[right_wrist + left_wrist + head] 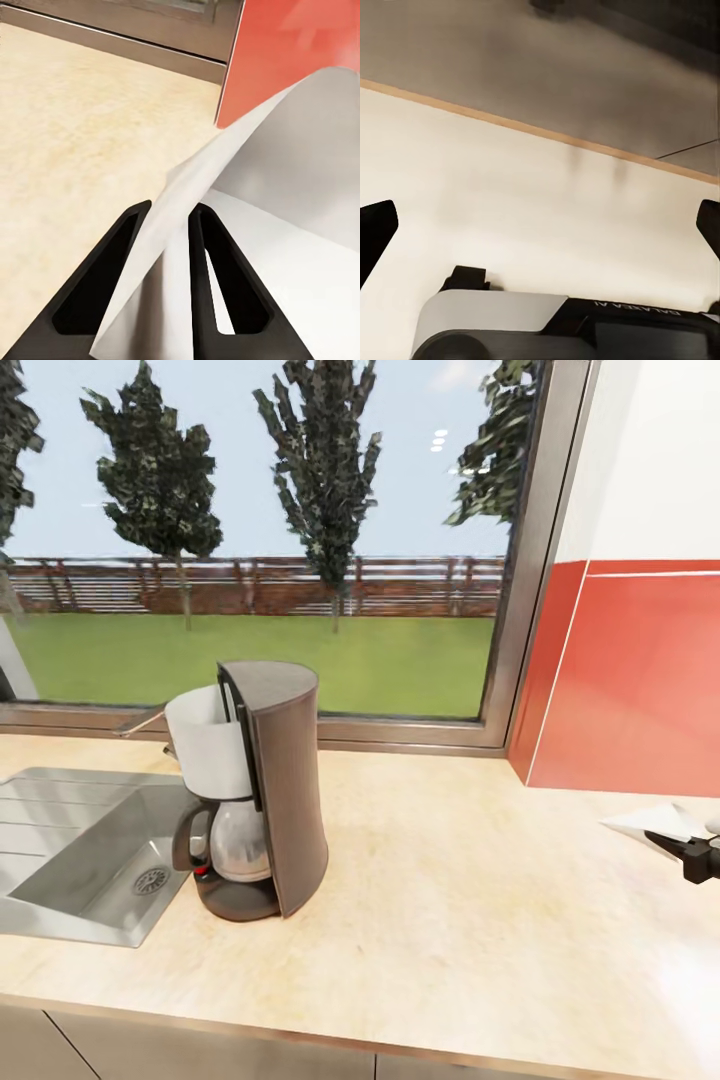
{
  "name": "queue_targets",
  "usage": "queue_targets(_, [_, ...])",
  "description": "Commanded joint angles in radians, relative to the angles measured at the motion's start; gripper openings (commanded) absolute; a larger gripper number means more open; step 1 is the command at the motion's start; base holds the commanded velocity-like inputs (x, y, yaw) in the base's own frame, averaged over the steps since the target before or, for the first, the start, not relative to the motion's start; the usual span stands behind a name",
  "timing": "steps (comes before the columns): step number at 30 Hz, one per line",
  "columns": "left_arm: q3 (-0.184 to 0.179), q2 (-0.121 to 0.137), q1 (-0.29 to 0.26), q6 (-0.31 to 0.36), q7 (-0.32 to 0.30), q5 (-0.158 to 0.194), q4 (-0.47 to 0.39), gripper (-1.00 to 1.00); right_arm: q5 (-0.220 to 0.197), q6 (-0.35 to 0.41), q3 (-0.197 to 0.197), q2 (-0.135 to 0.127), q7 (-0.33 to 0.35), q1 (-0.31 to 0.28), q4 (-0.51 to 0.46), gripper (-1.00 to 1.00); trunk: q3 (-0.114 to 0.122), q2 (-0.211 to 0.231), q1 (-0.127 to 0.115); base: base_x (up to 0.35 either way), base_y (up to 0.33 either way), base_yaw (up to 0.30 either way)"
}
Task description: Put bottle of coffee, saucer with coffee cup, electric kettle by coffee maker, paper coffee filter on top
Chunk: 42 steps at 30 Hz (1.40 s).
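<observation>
pale beige stone countertop (480, 880) runs under a wide window (260, 540), red wall panel (640, 680) at far right. steel sink (70, 860) set in countertop at left. brown coffee maker with glass carafe (262, 790) stands upright just right of sink. right tool (171, 225) narrow, pinching thin white paper coffee filter (300, 195) over countertop at right edge. left tool (540, 225) fingers spread wide, holding nothing.
</observation>
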Motion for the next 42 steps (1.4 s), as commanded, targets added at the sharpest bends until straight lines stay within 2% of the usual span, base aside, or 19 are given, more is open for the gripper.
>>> queue_targets(1, [0.001, 0.000, 0.000, -0.001, 0.000, 0.008, -0.001, 1.00, -0.002, 0.010, -0.001, 0.000, 0.006, -0.001, 0.000, -1.00, 0.002, 0.007, -0.004, 0.000, 0.000, 0.000])
queue_targets(36, [0.000, 0.000, 0.000, -0.001, 0.000, 0.008, -0.001, 1.00, -0.002, 0.010, -0.002, 0.000, 0.007, -0.001, 0.000, -1.00, 0.112, 0.252, -0.138, 0.000, 0.000, 0.000])
queue_targets(42, [0.000, 0.000, 0.000, -0.001, -0.001, 0.008, -0.002, 1.00, -0.002, 0.010, -0.002, 0.000, 0.007, -0.001, 0.000, -1.00, 0.112, 0.252, -0.138, 0.000, 0.000, 0.000])
